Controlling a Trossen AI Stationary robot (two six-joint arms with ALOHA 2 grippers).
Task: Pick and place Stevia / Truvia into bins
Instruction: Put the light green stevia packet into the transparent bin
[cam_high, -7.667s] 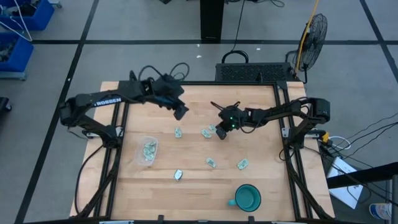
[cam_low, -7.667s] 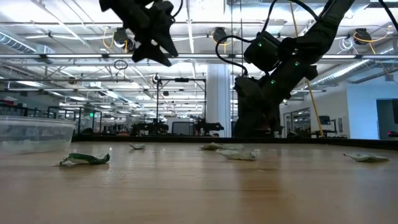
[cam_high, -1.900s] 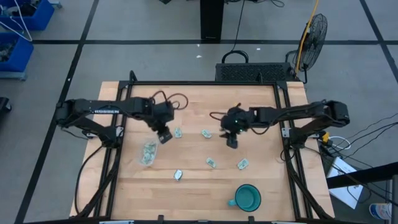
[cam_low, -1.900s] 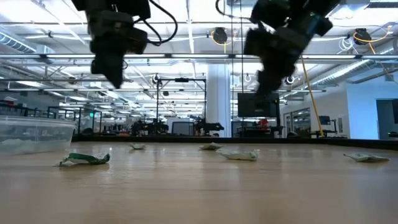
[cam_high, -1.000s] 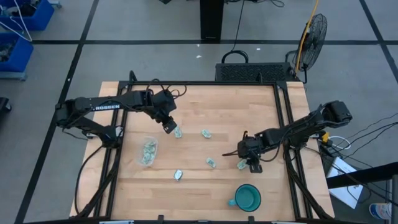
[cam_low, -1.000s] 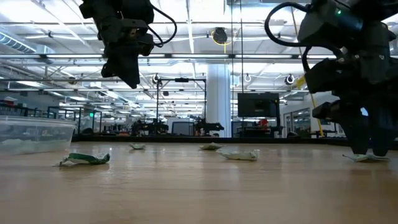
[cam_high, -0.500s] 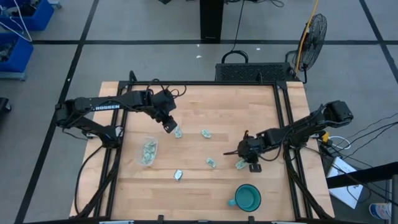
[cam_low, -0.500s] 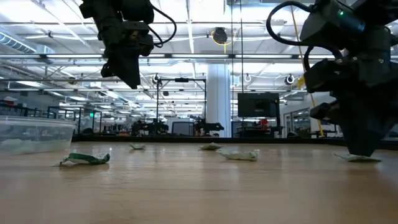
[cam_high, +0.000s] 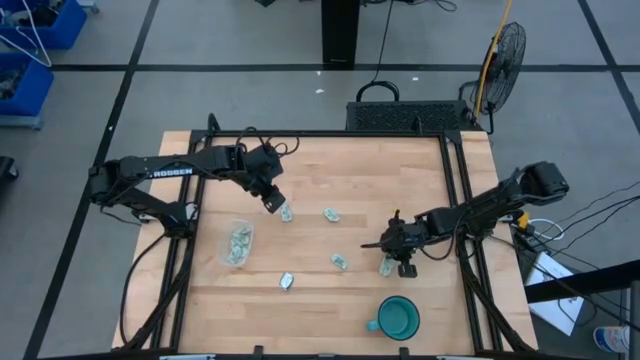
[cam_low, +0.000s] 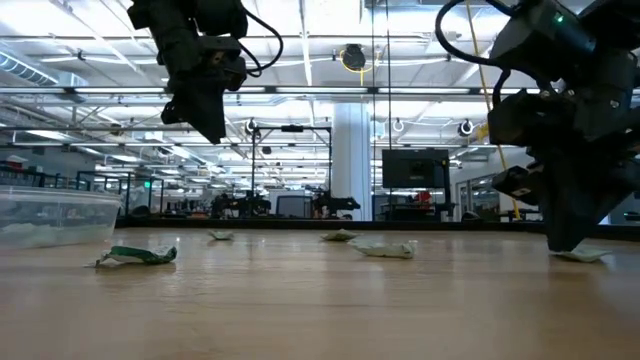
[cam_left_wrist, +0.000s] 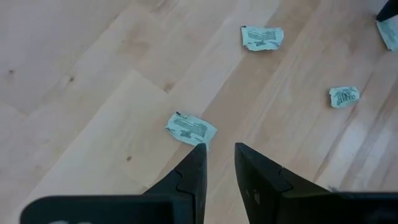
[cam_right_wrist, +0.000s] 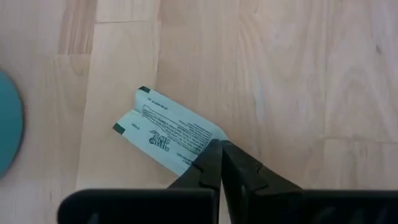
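Several pale green and white Stevia sachets lie flat on the wooden table. My left gripper (cam_high: 272, 203) hovers above one sachet (cam_left_wrist: 190, 128), its fingers a narrow gap apart with nothing between them. My right gripper (cam_right_wrist: 219, 149) is down at the table's right, shut on another sachet (cam_right_wrist: 171, 130). More sachets lie mid-table (cam_high: 331, 214), (cam_high: 340, 261) and nearer the front (cam_high: 286, 282). The clear bin (cam_high: 237, 243) stands at the left with sachets inside. My right gripper pinches the sachet's corner (cam_right_wrist: 211, 138) nearest the arm between its two fingertips. The fingers slant down at it from the table's right side. The rest of the sachet (cam_low: 582, 255) lies flat on the table.
A teal mug (cam_high: 398, 318) stands near the front edge, just in front of my right gripper. A crumpled sachet (cam_low: 135, 256) lies close to the low camera, beside the bin (cam_low: 55, 215). Black frame rails run along the table's left and right sides.
My right gripper has shut: its fingers stood apart on either side of the sachet's end and now meet on it. Its wrist has tipped a little while staying at the same spot. The sachet has shifted slightly on the table.
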